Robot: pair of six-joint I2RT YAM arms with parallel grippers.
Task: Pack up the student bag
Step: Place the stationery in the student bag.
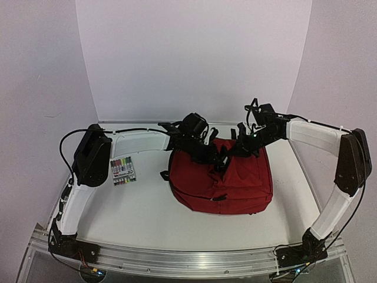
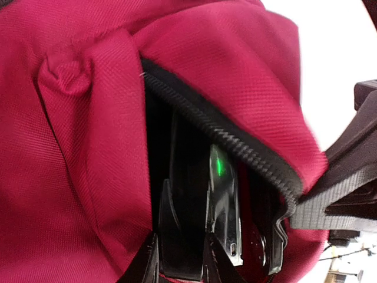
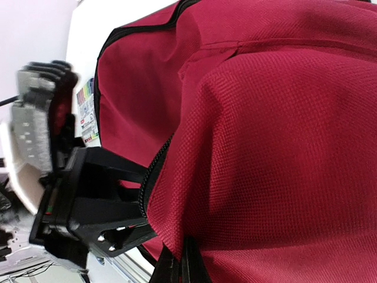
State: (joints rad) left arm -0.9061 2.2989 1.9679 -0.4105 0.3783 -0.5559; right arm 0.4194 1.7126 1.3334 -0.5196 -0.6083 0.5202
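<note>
Top view: the student bag [image 1: 235,183] lies flat mid-table [image 1: 147,218], its top end pointing away from you. Both grippers are at that far end, the left gripper [image 1: 215,156] and right gripper [image 1: 237,147] nearly touching. The marker pack [image 1: 123,171] sits on the table well left of the bag and isn't packed yet.

Left wrist: the zip [image 2: 235,144] gapes and your fingers [image 2: 177,247] are inside the mouth, next to a glossy dark slab [image 2: 224,206]. You can't tell whether they are gripping it or are only partly apart.

Right wrist: the jaws are together, apparently pinching a fold of the bag's fabric to hold the mouth open.

Judgement: the bag is open and loading is under way. The markers and zipping shut remain.
</note>
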